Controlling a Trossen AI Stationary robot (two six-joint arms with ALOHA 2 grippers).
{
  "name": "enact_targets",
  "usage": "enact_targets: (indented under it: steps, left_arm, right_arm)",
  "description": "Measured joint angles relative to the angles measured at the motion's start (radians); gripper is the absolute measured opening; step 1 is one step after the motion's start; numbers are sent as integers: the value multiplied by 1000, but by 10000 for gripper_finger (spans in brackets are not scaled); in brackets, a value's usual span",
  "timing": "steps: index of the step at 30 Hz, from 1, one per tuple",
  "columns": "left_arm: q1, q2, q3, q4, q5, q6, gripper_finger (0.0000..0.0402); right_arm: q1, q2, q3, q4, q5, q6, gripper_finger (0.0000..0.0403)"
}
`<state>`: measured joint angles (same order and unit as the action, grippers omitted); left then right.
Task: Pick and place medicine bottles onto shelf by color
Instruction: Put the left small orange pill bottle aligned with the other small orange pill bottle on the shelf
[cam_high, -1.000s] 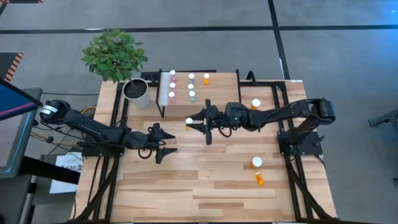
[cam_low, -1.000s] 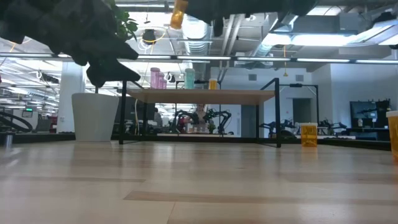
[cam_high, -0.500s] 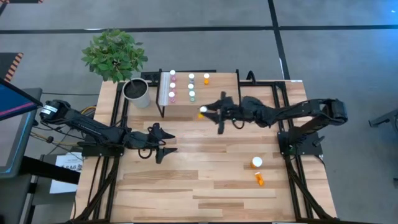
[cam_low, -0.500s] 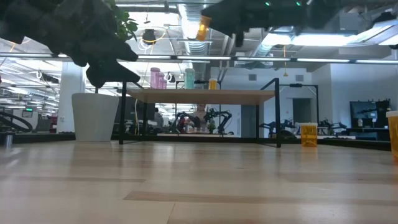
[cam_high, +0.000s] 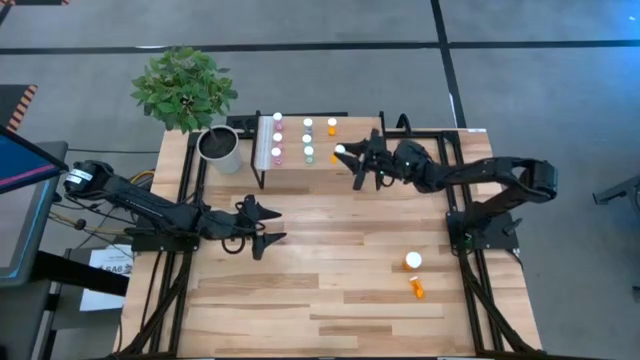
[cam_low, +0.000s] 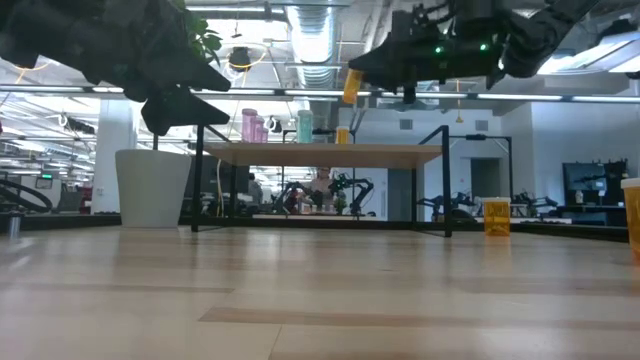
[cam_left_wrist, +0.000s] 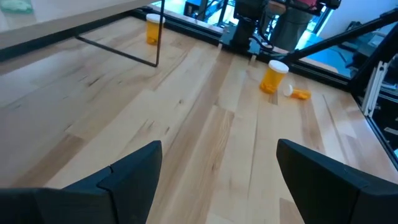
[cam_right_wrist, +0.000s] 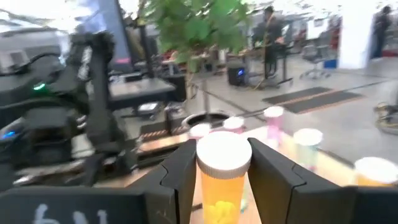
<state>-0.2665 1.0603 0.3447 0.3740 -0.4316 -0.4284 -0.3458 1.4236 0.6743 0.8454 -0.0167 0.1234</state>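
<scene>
Right gripper (cam_high: 347, 157) is up in the air over the right part of the shelf (cam_high: 360, 128), jaws clamped on a large orange bottle (cam_high: 340, 152) with a white cap. Right wrist view shows it clearly: bottle (cam_right_wrist: 222, 180) upright between the two dark fingers (cam_right_wrist: 177, 177), both pressed against its sides. In the low view the held bottle (cam_low: 352, 85) hangs well above the shelf top (cam_low: 325, 154), tilted a little, not touching it.

On the shelf: pink vials (cam_high: 278, 139) in a column just beside the white strip (cam_high: 265, 142), teal vials (cam_high: 308, 140) in the next column, one small orange vial (cam_high: 332, 126) at the far edge beyond them. Low view has the same order: pink (cam_low: 250, 124), teal (cam_low: 304, 125), orange (cam_low: 343, 134), all upright.

Still on the table (cam_high: 330, 290): one large orange bottle standing (cam_high: 412, 262) near the right arm's base, a small orange vial lying on its side (cam_high: 417, 288) just beside it. Left wrist view shows both, standing one (cam_left_wrist: 273, 76) and tipped one (cam_left_wrist: 296, 93), plus another orange bottle (cam_left_wrist: 153, 28) on the table past a black shelf leg (cam_left_wrist: 159, 34).

Left gripper (cam_high: 268, 236) waits well up over the table, front-left of the shelf, jaws wide and holding nothing; its fingers (cam_left_wrist: 134, 171) frame bare wood in the left wrist view.

Plant pot (cam_high: 219, 148) sits at the shelf's left end, with the green plant (cam_high: 184, 87) behind it.
</scene>
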Motion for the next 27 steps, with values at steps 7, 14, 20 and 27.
enact_targets:
  steps: [7, 14, 20, 27]
  left_arm:
    - [4, 0, 0, 1, -1, 5, 305]
    - [23, 0, 0, -2, 3, 5, 305]
    - [24, 0, 0, -2, 5, 24, 305]
    - [39, 0, 0, -2, 7, 28, 305]
  right_arm:
    - [-93, 95, 17, 11, -3, -4, 153]
    - [-101, 204, 83, 10, -14, -71, 151]
    - [-110, 235, 117, -3, -12, -106, 154]
    - [-137, 235, 122, -11, -11, -114, 152]
